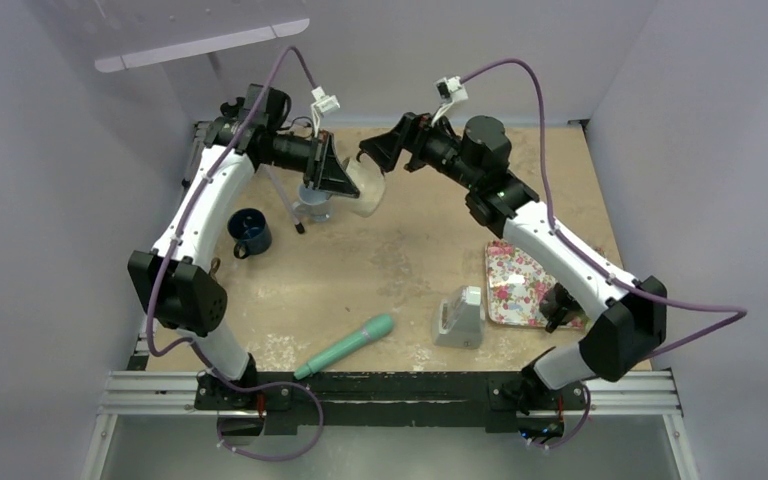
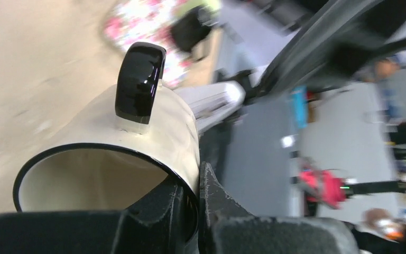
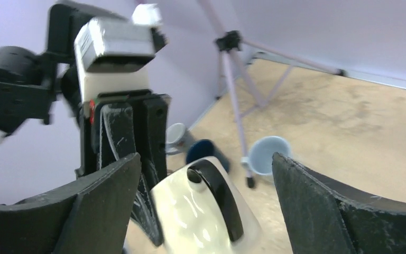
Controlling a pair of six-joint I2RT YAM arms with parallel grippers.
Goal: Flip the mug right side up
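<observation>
Shows the handover stage of the turn. Finds the mug off the desk, up near 12 o'clock of the top view, lying roughly sideways with its mouth toward 9 o'clock and its black handle toward the back wall. Has the left claw clenched on the mug's rim, one finger inside the mouth and one against the outer wall, as seen plainly from the left wrist. Has the right claw spread wide at 1 o'clock of the mug, flanking it apparently without contact and grasping nothing.

Counts, by judgement, as about halfway: lifted and tipped, not yet upright, not yet set down. Calls next for backing the right claw off toward 3 o'clock, then rolling the left wrist until the mouth faces up, then lowering to the desk. Risks a slip during the roll, given a pinch on a smooth rim alone with the body hanging to one side.

Places a pale cup and a thin tripod just at 7 o'clock of the mug, under the left claw, and a blue mug farther out at 8 o'clock. Offers bare desk from the centre toward 5 o'clock of the mug as the likeliest landing room. Keeps the floral tray, grey stand and teal tool well apart, toward the near edge. Puts the back wall close at 12 o'clock, limiting swing that way.
</observation>
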